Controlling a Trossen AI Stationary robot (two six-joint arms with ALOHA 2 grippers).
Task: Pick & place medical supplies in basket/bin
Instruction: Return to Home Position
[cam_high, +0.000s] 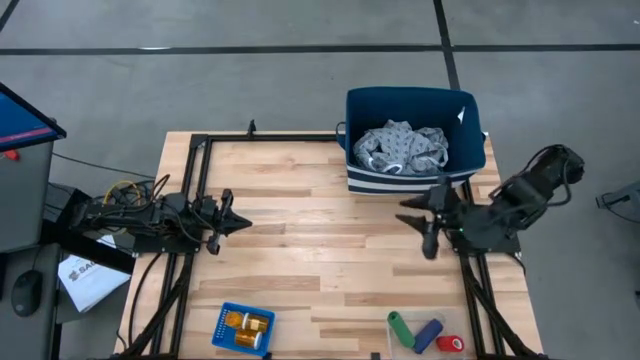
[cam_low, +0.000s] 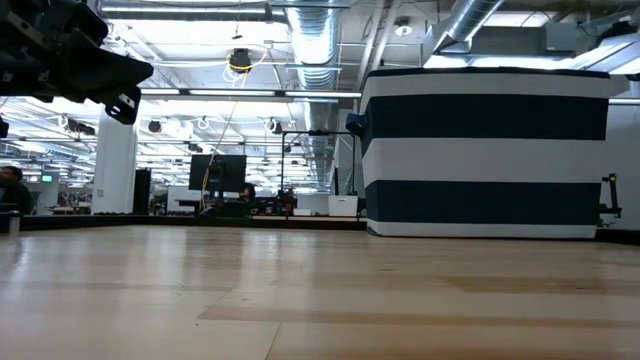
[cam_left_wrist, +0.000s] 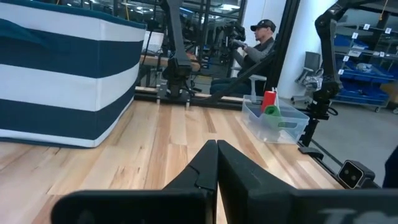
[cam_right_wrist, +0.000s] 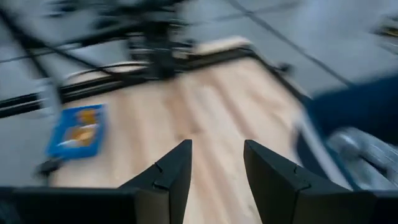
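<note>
The navy bin with white stripes (cam_high: 415, 175) stands at the table's far right, and the grey patterned cloth garment (cam_high: 400, 148) lies inside it. The small blue perforated basket (cam_high: 243, 328) sits at the near edge with the orange pill bottles (cam_high: 250, 325) in it. The clear tray (cam_left_wrist: 273, 118) at the near right holds the green (cam_high: 400, 328), dark blue (cam_high: 428, 334) and red (cam_high: 450, 343) cylinders. My left gripper (cam_high: 243, 222) is shut and hovers over the table's left middle. My right gripper (cam_high: 415, 232) is open, just in front of the bin's near side, holding nothing.
Bare wooden table top (cam_high: 320, 240) lies between the two grippers. Black frame rails (cam_high: 195, 190) run along the table's left, far and right edges. A seated person (cam_left_wrist: 258, 43) shows in the room beyond the table. A monitor stand (cam_high: 20, 150) is off the table's left.
</note>
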